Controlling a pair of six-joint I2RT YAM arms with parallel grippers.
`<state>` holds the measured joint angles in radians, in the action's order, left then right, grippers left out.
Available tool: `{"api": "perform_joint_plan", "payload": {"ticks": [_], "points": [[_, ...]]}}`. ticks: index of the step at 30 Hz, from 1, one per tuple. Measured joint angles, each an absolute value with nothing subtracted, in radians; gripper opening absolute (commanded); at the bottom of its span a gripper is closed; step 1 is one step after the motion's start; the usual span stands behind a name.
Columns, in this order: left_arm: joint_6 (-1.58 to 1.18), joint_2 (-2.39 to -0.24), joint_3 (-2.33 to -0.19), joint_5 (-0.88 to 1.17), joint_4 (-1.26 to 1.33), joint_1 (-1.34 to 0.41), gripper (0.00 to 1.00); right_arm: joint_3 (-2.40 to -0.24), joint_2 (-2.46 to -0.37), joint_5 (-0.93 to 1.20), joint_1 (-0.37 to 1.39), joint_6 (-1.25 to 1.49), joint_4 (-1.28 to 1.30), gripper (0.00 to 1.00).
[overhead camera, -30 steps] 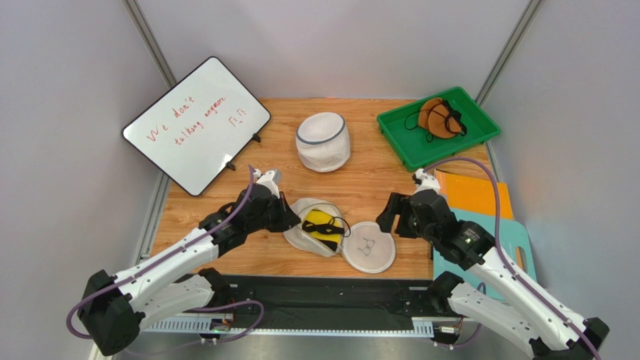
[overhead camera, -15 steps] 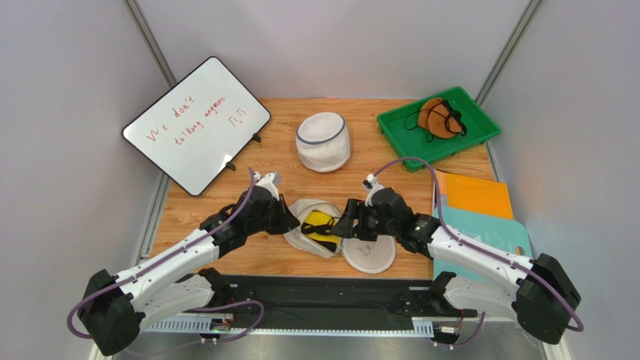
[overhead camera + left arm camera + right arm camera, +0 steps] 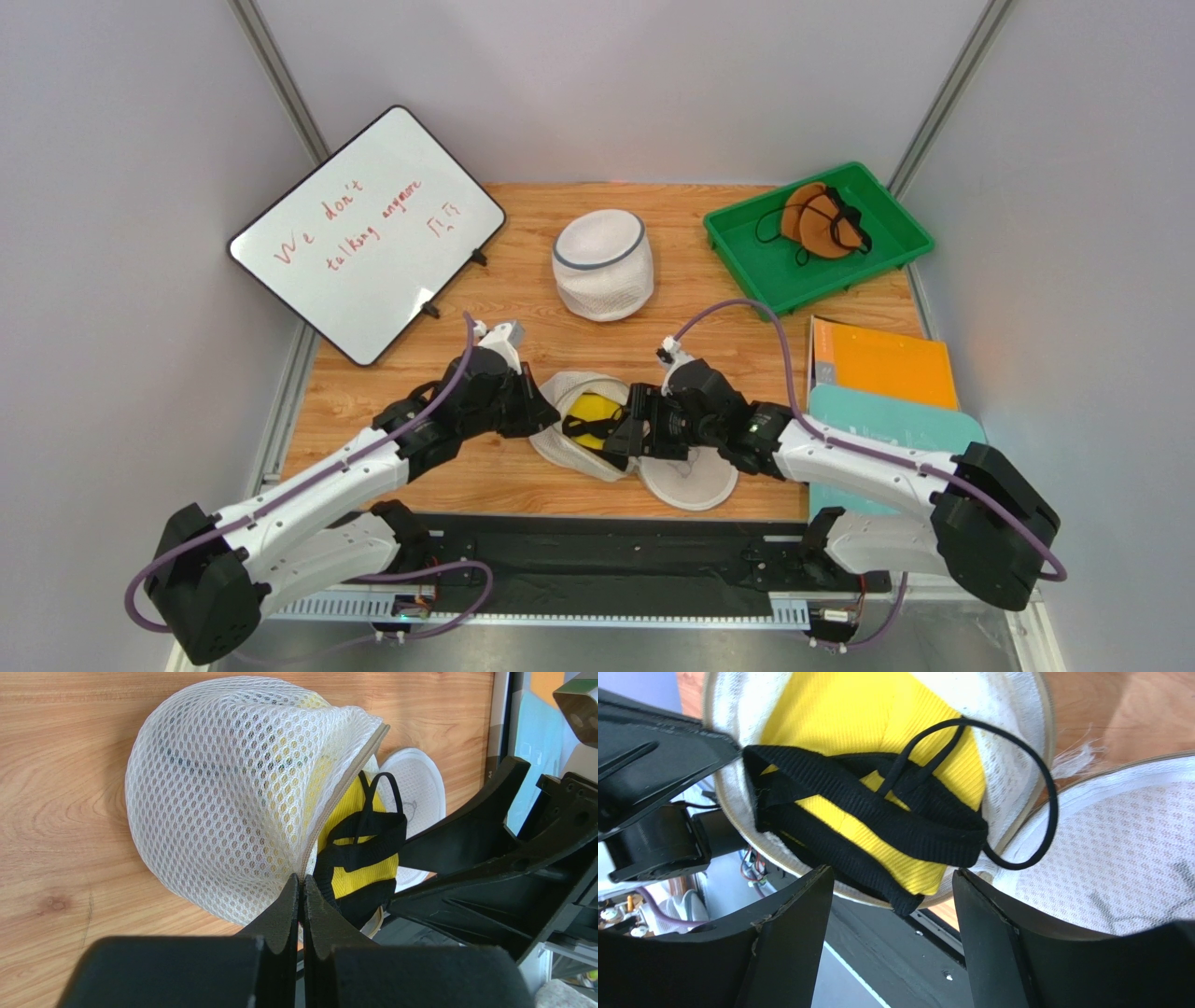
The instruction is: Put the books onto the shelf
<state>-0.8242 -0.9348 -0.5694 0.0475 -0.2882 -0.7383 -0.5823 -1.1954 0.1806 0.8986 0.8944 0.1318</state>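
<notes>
Left jaws: clenched on the zipper rim of the mesh bag (image 3: 557,440) (image 3: 224,791) (image 3: 1018,714), which lies on its side at the near middle of the counter (image 3: 673,336).

Right jaws: released, spread wide at the bag's mouth, one finger on either side of the near end of the yellow cloth item with black straps (image 3: 596,416) (image 3: 358,861) (image 3: 878,742). No contact that I can make out in the right wrist view. The item sits in the bag's mouth, and one strap loops out over the rim.

The bag's round flap (image 3: 690,480) (image 3: 417,791) (image 3: 1123,854) lies flat on the counter, just right of the bag and under the right arm.

Books: both at the right edge of the counter, well apart from either set of jaws. The orange book (image 3: 877,364) lies flat. The teal book (image 3: 912,420) lies flat just in front of it, partly covered by the right arm.

Also on the counter:
- A whiteboard (image 3: 368,231) with red writing, propped at the far left.
- A white mesh basket (image 3: 603,263), upright at the far middle.
- A green tray (image 3: 891,231) at the far right, with a brown item (image 3: 821,220) in it.
</notes>
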Motion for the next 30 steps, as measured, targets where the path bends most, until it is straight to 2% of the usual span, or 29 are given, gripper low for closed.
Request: {"api": "perform_joint_plan", "payload": {"ticks": [7,10,12,13,15,16,18,30], "points": [[-0.824,-0.929,-0.569,0.047,-0.288,-0.738,0.00,-0.582,-1.216,0.158,0.900,0.895,0.131,0.61],[-0.824,-0.929,-0.569,0.047,-0.288,-0.738,0.00,-0.582,-1.226,0.157,0.900,0.900,0.122,0.52],[-0.824,-0.929,-0.569,0.047,-0.288,-0.738,0.00,-0.582,-1.233,0.159,0.900,0.903,0.109,0.44],[-0.824,-0.929,-0.569,0.047,-0.288,-0.738,0.00,-0.583,-1.239,0.159,0.900,0.906,0.100,0.35],[-0.824,-0.929,-0.569,0.047,-0.288,-0.738,0.00,-0.583,-1.242,0.160,0.900,0.905,0.096,0.23],[-0.824,-0.928,-0.567,0.047,-0.288,-0.738,0.00,-0.584,-1.242,0.160,0.900,0.905,0.096,0.12],[-0.824,-0.925,-0.562,0.047,-0.290,-0.738,0.00,-0.593,-1.241,0.158,0.900,0.895,0.101,0.02],[-0.825,-0.856,-0.484,0.025,-0.326,-0.738,0.00,-0.681,-1.042,0.062,0.892,0.833,0.256,0.00]]}}
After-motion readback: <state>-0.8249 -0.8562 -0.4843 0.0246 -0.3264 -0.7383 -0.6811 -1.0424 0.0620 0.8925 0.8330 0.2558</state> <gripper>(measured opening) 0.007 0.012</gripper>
